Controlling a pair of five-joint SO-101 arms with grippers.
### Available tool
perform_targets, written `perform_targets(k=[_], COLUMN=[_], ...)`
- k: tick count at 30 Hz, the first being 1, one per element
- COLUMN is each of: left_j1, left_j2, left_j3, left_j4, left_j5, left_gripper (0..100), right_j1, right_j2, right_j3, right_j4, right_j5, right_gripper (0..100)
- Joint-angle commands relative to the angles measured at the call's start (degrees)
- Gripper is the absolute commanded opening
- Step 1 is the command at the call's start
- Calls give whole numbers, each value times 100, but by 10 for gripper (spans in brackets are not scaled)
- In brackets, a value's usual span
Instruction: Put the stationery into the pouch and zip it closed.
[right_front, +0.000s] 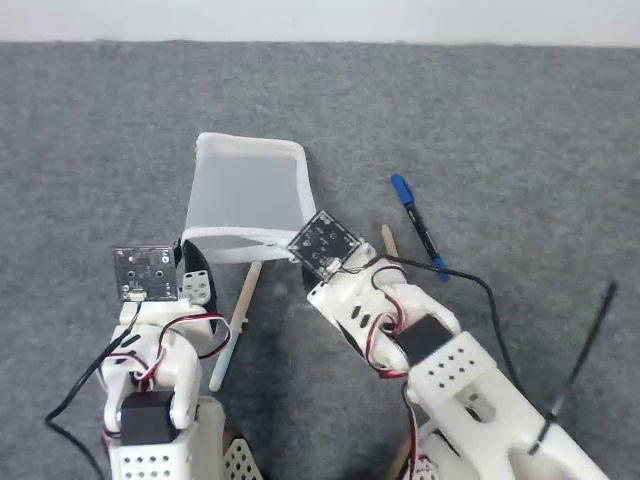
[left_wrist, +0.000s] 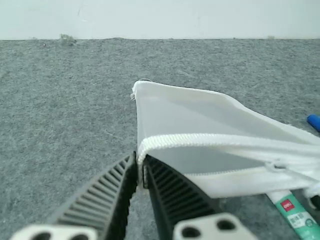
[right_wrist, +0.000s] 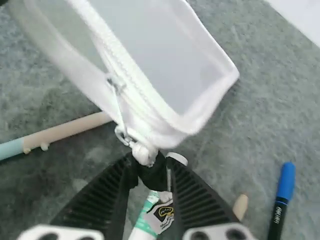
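My left claw (left_wrist: 141, 162) pinches the pouch (left_wrist: 200, 120) corner, right claw (right_wrist: 150, 167) its zip tab (right_wrist: 144, 154): opening step, I judge; next, fetch blue pen (right_front: 418, 225) at 3 o'clock.

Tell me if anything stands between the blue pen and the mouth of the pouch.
Yes. The right gripper, shut on the zip tab of the pouch at its mouth, sits between the blue pen and that opening. The left gripper pinches a corner, so neither is free to fetch the pen.

Translucent white mesh-cloth pouch (right_front: 248, 195) on matt grey, rough-napped carpet (right_front: 520, 120).
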Motion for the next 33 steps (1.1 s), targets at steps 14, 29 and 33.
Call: perform_targets(k=[14,29,33], left_j1=[-35,-44,-44], left_j2=[-105,-114,-105], left_j3=[-347,-365,-347], left_j4=[9,325,308], left_j5=[-9,369,308], left_gripper=[17,255,254], right_j1=[1086,356,233], right_j2=[-927,-1393,-2158], right_j3=[-369,-352,-149], right_j4=[488,989,1218], right_j5=[-818,-369,-369], right_gripper=[7,7,7])
